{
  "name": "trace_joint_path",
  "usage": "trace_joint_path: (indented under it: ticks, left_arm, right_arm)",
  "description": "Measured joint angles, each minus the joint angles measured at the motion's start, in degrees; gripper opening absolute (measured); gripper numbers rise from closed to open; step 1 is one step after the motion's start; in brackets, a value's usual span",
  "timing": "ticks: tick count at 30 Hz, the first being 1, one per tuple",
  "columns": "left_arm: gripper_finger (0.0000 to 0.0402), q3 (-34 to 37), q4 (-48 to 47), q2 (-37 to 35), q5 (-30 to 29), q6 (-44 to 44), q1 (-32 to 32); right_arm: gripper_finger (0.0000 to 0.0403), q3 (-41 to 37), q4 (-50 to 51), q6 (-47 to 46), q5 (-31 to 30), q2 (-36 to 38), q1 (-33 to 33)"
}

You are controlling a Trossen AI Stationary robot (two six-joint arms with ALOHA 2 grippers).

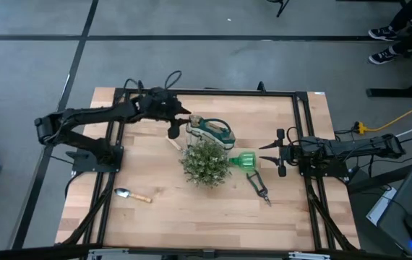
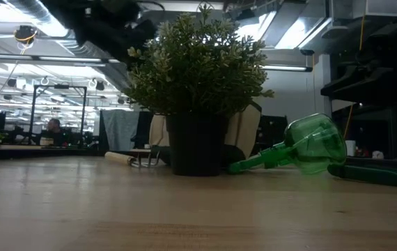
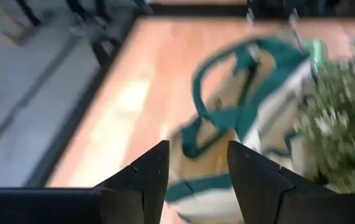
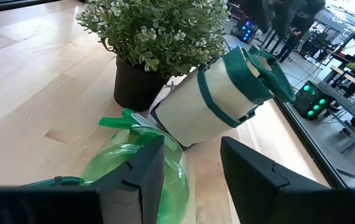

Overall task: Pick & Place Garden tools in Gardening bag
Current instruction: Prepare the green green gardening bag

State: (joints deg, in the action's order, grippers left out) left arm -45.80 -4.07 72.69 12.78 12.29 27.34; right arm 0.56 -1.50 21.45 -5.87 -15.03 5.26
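**Left jaws parted over the bag; tools still on the worktop**

The left gripper (image 1: 186,121) hangs at the far middle of the worktop (image 1: 155,166), just left of the gardening bag (image 1: 213,132). Its jaws stand apart with nothing between them; in the left wrist view the bag (image 3: 240,118) lies straight ahead of the fingers (image 3: 149,177), its green handle loops towards them and just beyond the tips.

The bag lies on its side, touching the far side of the potted plant (image 1: 206,162). A short pale wooden-handled piece (image 1: 172,134) lies just left of the bag, below the left gripper.

The bright green plastic tool (image 1: 243,160) rests on the worktop right of the plant, and the dark pruning shears (image 1: 259,185) lie just near of it. The trowel (image 1: 132,195) lies well apart at the near left.

The right gripper (image 1: 278,153) waits at the right edge, jaws parted and holding nothing. In its wrist view the green tool (image 4: 118,171) sits just ahead of its fingers (image 4: 140,171), with the bag (image 4: 218,102) and plant (image 4: 159,34) beyond.
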Motion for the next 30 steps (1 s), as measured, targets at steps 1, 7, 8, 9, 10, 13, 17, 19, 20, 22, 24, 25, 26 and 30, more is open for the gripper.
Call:
trace_joint_path:
  ticks: [1, 7, 8, 9, 10, 13, 17, 19, 20, 22, 24, 25, 26, 30]
  left_arm:
    - [0.0162, -1.48, -2.09, 0.99, 0.94, 0.74, 0.17]
    - [0.0175, -9.42, -8.69, 6.84, 5.98, 2.38, 0.19]
    - [0.0176, -10.58, -9.91, 7.73, 6.74, 2.95, 0.19]
    - [0.0177, -11.68, -11.53, 8.48, 7.35, 3.60, 0.13]
    - [0.0177, -12.71, -12.91, 9.32, 8.36, 4.36, 0.13]
    - [0.0178, -15.46, -17.91, 11.80, 9.36, 5.47, -0.22]
    - [0.0175, -16.83, -21.86, 13.66, 9.22, 7.13, -0.58]
    - [0.0174, -16.83, -22.83, 14.31, 8.53, 7.77, -0.80]
    - [0.0174, -16.83, -23.16, 14.61, 8.01, 8.22, -1.09]
    - [0.0174, -16.83, -23.56, 15.12, 6.67, 8.77, -1.58]
    - [0.0175, -16.83, -23.81, 15.77, 4.56, 9.22, -2.29]
    - [0.0174, -16.83, -24.13, 16.05, 3.68, 9.77, -2.56]
    - [0.0171, -16.83, -24.27, 16.28, 2.72, 10.46, -2.89]
    - [0.0137, -16.83, -25.18, 16.41, 2.05, 13.43, -4.14]
  right_arm:
    - [0.0160, 0.02, 0.00, 0.00, 0.00, 0.02, -0.01]
    - [0.0160, 0.01, 0.00, 0.00, 0.01, 0.02, -0.02]
    - [0.0160, 0.02, 0.00, 0.00, 0.00, 0.02, -0.02]
    - [0.0160, 0.02, 0.00, 0.00, 0.00, 0.02, -0.01]
    - [0.0160, 0.02, 0.00, 0.00, 0.00, 0.02, -0.02]
    - [0.0160, 0.01, 0.00, 0.01, 0.00, 0.01, -0.01]
    - [0.0160, 0.02, 0.00, 0.00, 0.01, 0.02, -0.01]
    - [0.0160, 0.02, 0.00, 0.01, 0.01, 0.02, -0.01]
    - [0.0160, 0.01, 0.00, 0.02, 0.00, 0.00, -0.02]
    - [0.0160, 0.02, 0.00, 0.02, 0.00, 0.00, -0.02]
    - [0.0160, 0.02, 0.00, 0.01, 0.00, 0.00, -0.01]
    - [0.0160, 0.02, 0.00, 0.00, 0.00, 0.02, -0.02]
    - [0.0160, 0.02, 0.00, 0.00, 0.00, 0.01, -0.01]
    - [0.0160, 0.01, 0.00, 0.01, 0.00, 0.01, 0.00]
